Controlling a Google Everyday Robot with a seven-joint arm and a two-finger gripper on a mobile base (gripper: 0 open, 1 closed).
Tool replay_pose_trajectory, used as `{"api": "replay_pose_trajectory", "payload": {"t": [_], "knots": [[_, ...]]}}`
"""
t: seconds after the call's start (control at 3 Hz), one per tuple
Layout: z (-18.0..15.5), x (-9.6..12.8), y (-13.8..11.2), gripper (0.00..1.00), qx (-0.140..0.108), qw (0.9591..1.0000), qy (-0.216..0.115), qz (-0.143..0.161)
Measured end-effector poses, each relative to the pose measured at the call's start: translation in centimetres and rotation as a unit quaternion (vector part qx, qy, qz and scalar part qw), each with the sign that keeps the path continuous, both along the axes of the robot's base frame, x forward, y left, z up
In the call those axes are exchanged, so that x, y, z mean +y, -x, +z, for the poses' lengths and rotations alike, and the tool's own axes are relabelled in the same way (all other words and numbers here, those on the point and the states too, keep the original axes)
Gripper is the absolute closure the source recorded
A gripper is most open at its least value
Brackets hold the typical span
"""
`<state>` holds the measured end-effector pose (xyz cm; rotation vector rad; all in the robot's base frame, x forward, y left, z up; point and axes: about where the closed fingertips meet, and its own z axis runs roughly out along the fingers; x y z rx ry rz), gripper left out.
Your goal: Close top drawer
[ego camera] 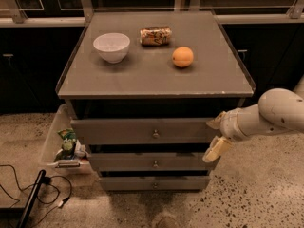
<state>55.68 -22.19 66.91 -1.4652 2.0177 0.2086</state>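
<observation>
The top drawer (137, 130) is a wide grey front with a small round knob (155, 134). It stands pulled out a little from the grey cabinet, with a dark gap above it. My gripper (214, 136) is at the drawer's right end, on a white arm that comes in from the right. Its fingers are spread apart and hold nothing. One fingertip (216, 121) is near the drawer front's upper right corner. The other (213, 151) hangs lower, by the middle drawer (142, 162). The bottom drawer (152, 183) sits below.
On the cabinet top (156, 80) stand a white bowl (111, 46), a crushed can (155, 35) and an orange (183, 57). A clear bin (64, 148) with small items is on the floor at the left. Black cables (28, 189) lie on the speckled floor. Dark cupboards are behind.
</observation>
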Motion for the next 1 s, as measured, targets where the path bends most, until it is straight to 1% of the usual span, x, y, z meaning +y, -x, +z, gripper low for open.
{"api": "replay_pose_trajectory", "payload": {"t": [0.67,1.0], "knots": [[0.0,0.1,0.4,0.0,0.0,1.0,0.0,0.0],[2.1,0.4,5.7,0.0,0.007,0.9999,0.001,0.01]]}}
